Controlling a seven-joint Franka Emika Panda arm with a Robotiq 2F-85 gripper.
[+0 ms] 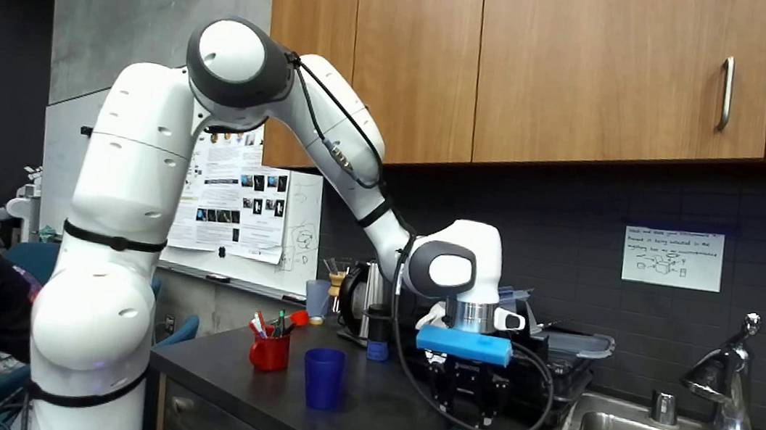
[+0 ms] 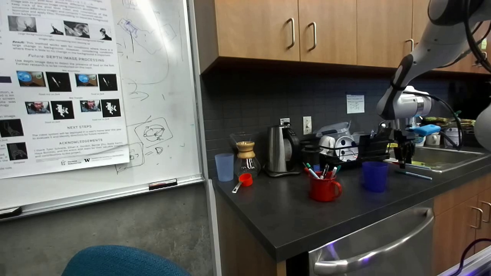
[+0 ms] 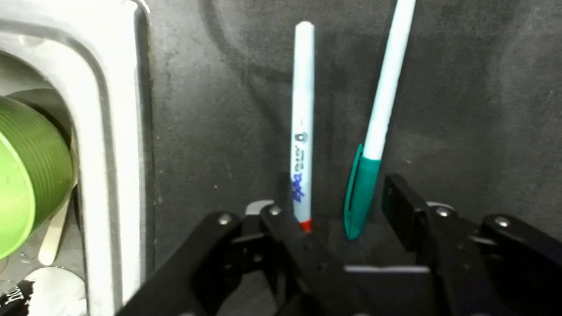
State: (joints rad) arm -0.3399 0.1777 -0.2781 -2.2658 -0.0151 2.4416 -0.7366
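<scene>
Over dark countertop (image 3: 210, 175), hovered with gripper (image 3: 337, 193) spread near green-capped marker (image 3: 378, 131); wanted careful centring, squared to its slant, clear of red-ended marker (image 3: 302, 123).

On the dark counter (image 2: 284, 218) we see a green-capped marker (image 3: 381, 120) beside a red-ended marker (image 3: 303, 118), a red mug (image 2: 323, 190), dark blue cup (image 2: 375, 178), kettle (image 2: 277, 151), carafe (image 2: 245, 150) and red scoop (image 2: 246, 179).

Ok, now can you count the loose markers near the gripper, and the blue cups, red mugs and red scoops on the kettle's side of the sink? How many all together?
Green-capped marker and red-ended marker: 2
Dark blue cup and light blue cup: 2
Red mug: 1
Red scoop: 1
Total: 6
</scene>
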